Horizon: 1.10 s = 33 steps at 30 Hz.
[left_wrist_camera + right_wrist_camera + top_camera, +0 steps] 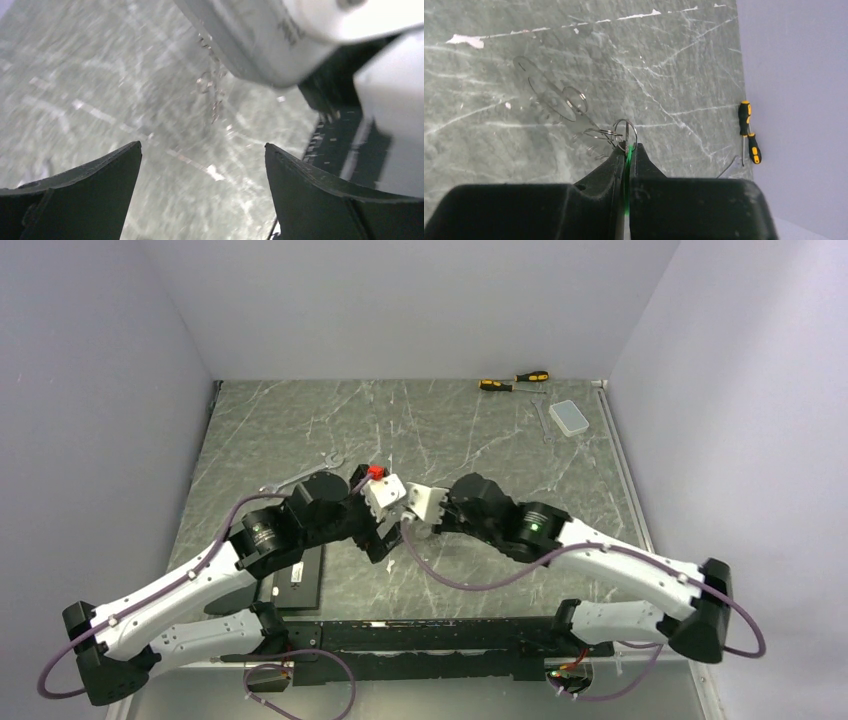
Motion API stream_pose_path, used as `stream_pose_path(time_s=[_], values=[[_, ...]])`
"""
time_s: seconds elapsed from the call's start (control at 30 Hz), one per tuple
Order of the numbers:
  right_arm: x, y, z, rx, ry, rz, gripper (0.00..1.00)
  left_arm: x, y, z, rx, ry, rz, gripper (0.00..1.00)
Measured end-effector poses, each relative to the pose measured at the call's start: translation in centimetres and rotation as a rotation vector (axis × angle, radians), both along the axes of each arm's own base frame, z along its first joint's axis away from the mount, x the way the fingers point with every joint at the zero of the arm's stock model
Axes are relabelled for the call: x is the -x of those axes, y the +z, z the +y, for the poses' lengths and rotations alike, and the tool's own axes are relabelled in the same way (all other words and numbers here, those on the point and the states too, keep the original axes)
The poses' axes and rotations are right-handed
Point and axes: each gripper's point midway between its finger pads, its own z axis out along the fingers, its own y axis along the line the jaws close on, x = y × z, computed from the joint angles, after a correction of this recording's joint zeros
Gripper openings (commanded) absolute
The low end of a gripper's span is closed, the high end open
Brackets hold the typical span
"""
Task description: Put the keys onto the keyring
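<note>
Right wrist, green key [627,157] pinched edge-on, inside closed right hand [628,148].

Tabletop [300,430]: grey-green marble pattern, white veining. Screwdrivers [513,381]: yellow and black. Key [627,160]: bright green head, seen as a sliver. Right gripper [628,146]: black. Arms [170,595]: white shells, black joints. Cables [470,586]: purple. Walls [400,300]: pale lilac-grey. Wrist fitting [376,473]: red.

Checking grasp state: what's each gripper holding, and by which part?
The right gripper pinches the key by its green head; left gripper is open, holding nothing.
</note>
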Motion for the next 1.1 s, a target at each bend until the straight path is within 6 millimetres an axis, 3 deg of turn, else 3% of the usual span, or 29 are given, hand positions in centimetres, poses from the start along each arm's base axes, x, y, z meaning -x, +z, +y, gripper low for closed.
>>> stream_pose_path(time_s=[0.13,0.23,0.37,0.5,0.6,0.7,0.83,0.97,1.1], values=[[-1.9,-0.7,2.5,0.032,-0.036,0.021,0.0,-2.4,-1.1,2.8,-0.099,0.177,-0.048,0.94],[-2.9,-0.6,4.8,0.031,-0.038,0.036,0.0,-3.7,-0.6,5.1,-0.132,0.301,-0.096,0.95],[-3.8,0.8,8.9,-0.011,-0.012,0.048,0.0,-4.8,1.9,9.2,-0.099,0.489,-0.182,0.95],[-4.6,2.2,13.8,-0.108,-0.002,0.078,0.0,-4.7,5.2,13.1,-0.001,0.642,-0.26,0.97],[-6.6,-0.1,15.2,-0.166,-0.075,0.169,0.0,-3.7,6.9,15.3,0.076,0.695,-0.304,0.97],[-9.0,-4.5,13.4,-0.178,-0.183,0.298,0.0,-3.4,7.3,16.4,0.098,0.726,-0.32,0.97],[-11.7,-10.0,7.8,-0.152,-0.355,0.425,0.0,-3.5,7.0,16.6,0.083,0.742,-0.323,0.97],[-13.6,-13.7,3.1,-0.099,-0.485,0.468,0.0,-4.0,6.2,16.0,0.034,0.738,-0.313,0.96],[-14.0,-16.3,1.4,-0.011,-0.524,0.458,0.0,-4.3,5.3,15.4,-0.011,0.73,-0.302,0.95]])
